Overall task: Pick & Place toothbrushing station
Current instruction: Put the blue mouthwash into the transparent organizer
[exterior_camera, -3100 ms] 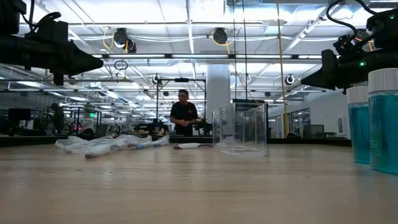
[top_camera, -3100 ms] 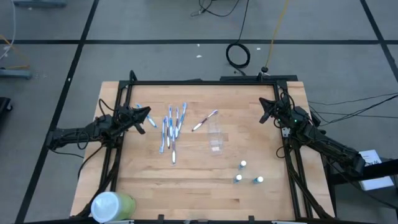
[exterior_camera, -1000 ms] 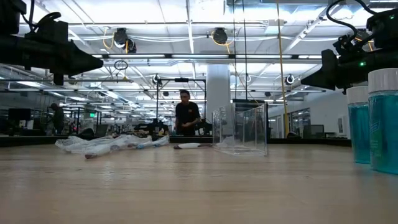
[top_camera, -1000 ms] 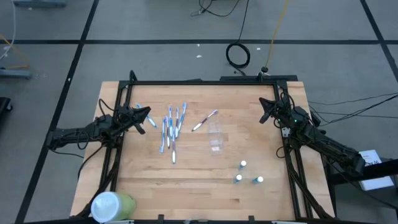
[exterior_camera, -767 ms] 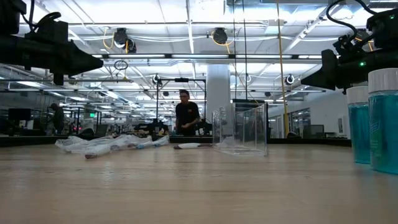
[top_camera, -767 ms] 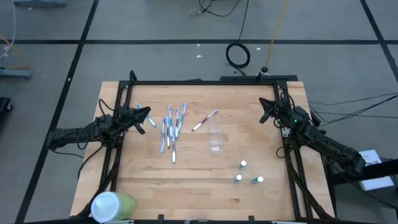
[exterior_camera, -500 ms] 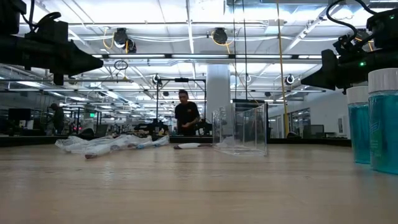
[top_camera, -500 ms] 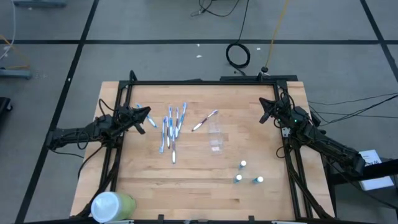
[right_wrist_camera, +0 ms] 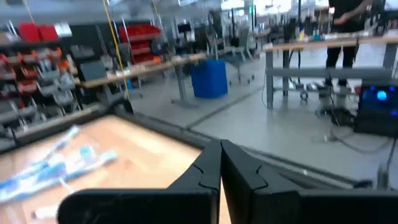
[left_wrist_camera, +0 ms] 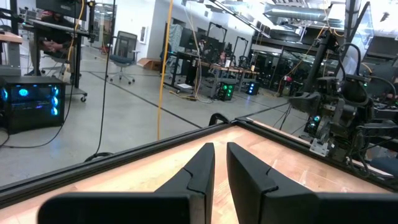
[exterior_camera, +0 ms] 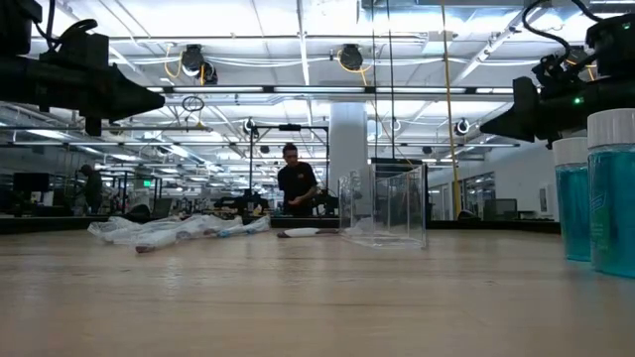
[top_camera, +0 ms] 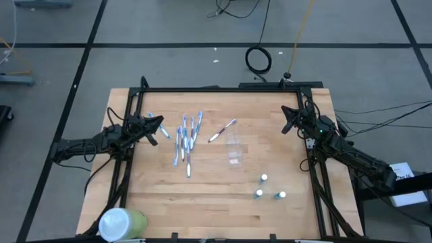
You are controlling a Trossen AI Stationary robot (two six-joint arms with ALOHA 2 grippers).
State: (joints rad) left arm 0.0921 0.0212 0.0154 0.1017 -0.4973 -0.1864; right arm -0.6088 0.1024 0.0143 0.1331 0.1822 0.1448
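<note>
Nothing is picked yet: my left pincer (top_camera: 159, 121), tips slightly apart and empty, must open wider and reach the blue-and-white toothbrushes (top_camera: 185, 138) just beside it, my right pincer (top_camera: 289, 124) shut, waiting well apart.

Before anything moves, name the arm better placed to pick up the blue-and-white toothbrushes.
Left, probably. The left gripper hangs just beside the blue-and-white toothbrushes, with one stray brush under it. The right gripper sits across the table, beyond the clear cup.

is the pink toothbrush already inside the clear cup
No, in the high view the pinkish-purple toothbrush lies flat on the table just beside the clear cup, not inside it.
</note>
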